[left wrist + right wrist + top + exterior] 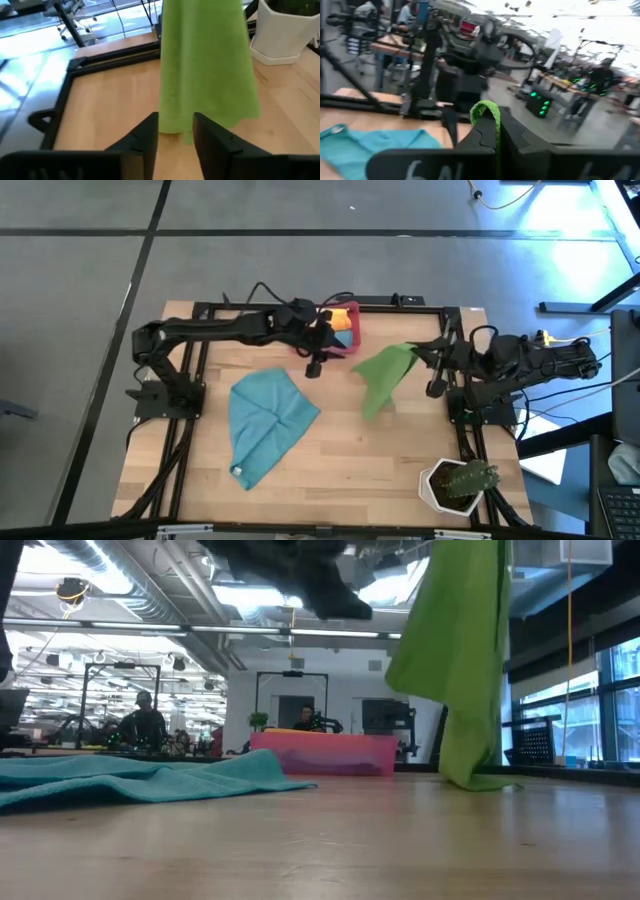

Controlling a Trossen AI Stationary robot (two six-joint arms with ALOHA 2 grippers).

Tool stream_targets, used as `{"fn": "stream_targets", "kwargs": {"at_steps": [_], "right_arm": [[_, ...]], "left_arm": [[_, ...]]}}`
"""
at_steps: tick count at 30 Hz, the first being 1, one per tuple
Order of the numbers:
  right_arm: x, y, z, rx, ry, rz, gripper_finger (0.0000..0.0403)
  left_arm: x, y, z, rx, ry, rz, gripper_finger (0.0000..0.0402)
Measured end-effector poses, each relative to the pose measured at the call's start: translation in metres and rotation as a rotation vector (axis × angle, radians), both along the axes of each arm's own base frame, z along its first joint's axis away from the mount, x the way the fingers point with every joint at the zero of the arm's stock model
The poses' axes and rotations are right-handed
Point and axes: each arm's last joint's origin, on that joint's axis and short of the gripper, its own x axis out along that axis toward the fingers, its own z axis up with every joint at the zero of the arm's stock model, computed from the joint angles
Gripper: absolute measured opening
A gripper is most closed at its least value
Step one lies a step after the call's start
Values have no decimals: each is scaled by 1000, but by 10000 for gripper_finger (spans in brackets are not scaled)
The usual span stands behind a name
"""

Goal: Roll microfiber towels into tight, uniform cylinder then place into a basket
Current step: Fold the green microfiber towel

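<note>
A wooden counter (pixel 330 455) framed by black rails fills the overhead view. The basket (pixel 351 338), red-pink with orange cloth inside, sits at the counter's far edge and serves as the landmark.

The teal towel (pixel 264 423), the largest cloth, lies loosely flat on the counter, nearer the camera than the basket and toward the left arm's side. The green towel (pixel 385 372) hangs just beside the basket on the right arm's side, lifted by one corner, its lower edge touching the counter. A white hexagonal plant pot (pixel 448 485) stands well apart from the basket, at the near right corner.

The right end effector (pixel 496 131) is pressed together, pinching the green towel's top corner. The left end effector (pixel 314 363) hovers just in front of the basket, its fingers (pixel 145 137) spread, facing the hanging green towel.
</note>
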Motion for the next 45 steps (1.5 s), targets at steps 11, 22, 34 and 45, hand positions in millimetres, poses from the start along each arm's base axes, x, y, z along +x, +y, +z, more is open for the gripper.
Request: {"fn": "stream_targets", "kwargs": {"at_steps": [11, 22, 34, 45], "right_arm": [[23, 5, -12, 14, 81, 3, 0], [26, 6, -13, 12, 89, -10, 0], [26, 6, -13, 12, 89, -12, 0], [26, 6, -13, 10, 89, -13, 0]], "left_arm": [[40, -18, -65, -151, -25, -104, 199], [58, -33, -92, -132, -20, 84, 207], [66, -18, -113, -170, -27, 129, 202], [66, -22, -114, -150, -24, 92, 16]]}}
